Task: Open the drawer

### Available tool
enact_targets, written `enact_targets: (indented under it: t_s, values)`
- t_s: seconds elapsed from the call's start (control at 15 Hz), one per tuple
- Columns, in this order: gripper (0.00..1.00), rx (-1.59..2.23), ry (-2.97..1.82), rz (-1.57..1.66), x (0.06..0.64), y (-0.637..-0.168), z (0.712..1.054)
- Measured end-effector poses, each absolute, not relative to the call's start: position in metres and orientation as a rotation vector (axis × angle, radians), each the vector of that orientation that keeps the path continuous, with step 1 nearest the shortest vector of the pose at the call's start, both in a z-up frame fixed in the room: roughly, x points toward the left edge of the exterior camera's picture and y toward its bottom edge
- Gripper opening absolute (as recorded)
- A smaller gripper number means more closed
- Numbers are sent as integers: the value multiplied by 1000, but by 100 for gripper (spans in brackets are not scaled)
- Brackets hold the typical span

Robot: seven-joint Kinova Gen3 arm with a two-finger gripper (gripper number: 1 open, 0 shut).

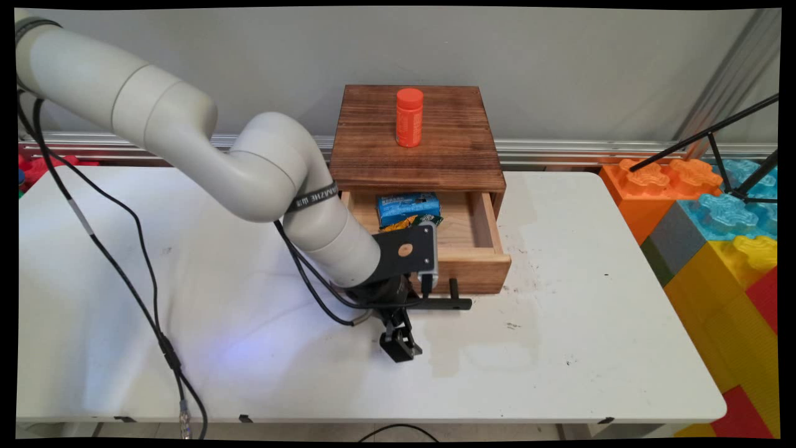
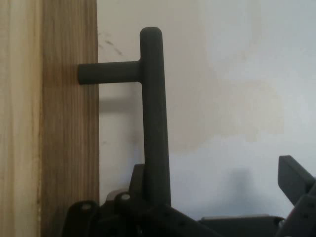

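**Jaws spread wide at the handle of an open drawer**

The white tabletop (image 1: pixel 591 323) is scuffed and stained, with dark specks and a faint yellowish patch in front of the wooden cabinet (image 1: pixel 416 146). Behind it runs a plain grey wall with a metal rail along its foot. To the right stands a stack of big plastic blocks (image 1: pixel 715 236) in orange, blue, grey, yellow and red, with thin black struts leaning over them. Black cables (image 1: pixel 124 274) hang from the arm across the left of the tabletop.

The cabinet is dark-stained on top, and an orange bottle (image 1: pixel 409 117) stands upright there. Its light-wood drawer (image 1: pixel 482 249) is pulled out toward the near side. Inside lie a blue packet (image 1: pixel 407 207) and, just in front of it, a crumpled green and yellow packet (image 1: pixel 415 221). On the drawer's front sits a matte black bar handle (image 1: pixel 449 303), held off the wood on short posts.

The jaws are low at the drawer's front, at the handle's left part, spread wide and gripping nothing. In the hand view the bar (image 2: pixel 155 123) runs between them, close to the finger on the drawer side and well apart from the other finger (image 2: pixel 296 180).

The arm covers the drawer's left front corner and the handle's left end. I cannot read the print on the packets, and the finger beside the bar is mostly hidden behind it.
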State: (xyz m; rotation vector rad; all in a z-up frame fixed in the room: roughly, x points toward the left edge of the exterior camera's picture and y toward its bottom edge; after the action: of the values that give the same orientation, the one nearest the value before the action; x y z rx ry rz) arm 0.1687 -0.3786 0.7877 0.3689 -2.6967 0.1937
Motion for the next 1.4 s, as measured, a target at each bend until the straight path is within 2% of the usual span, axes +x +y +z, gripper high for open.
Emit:
enact_targets:
  t_s: [1.4]
  values:
    - [100,353,-2673,113,144,-306,793]
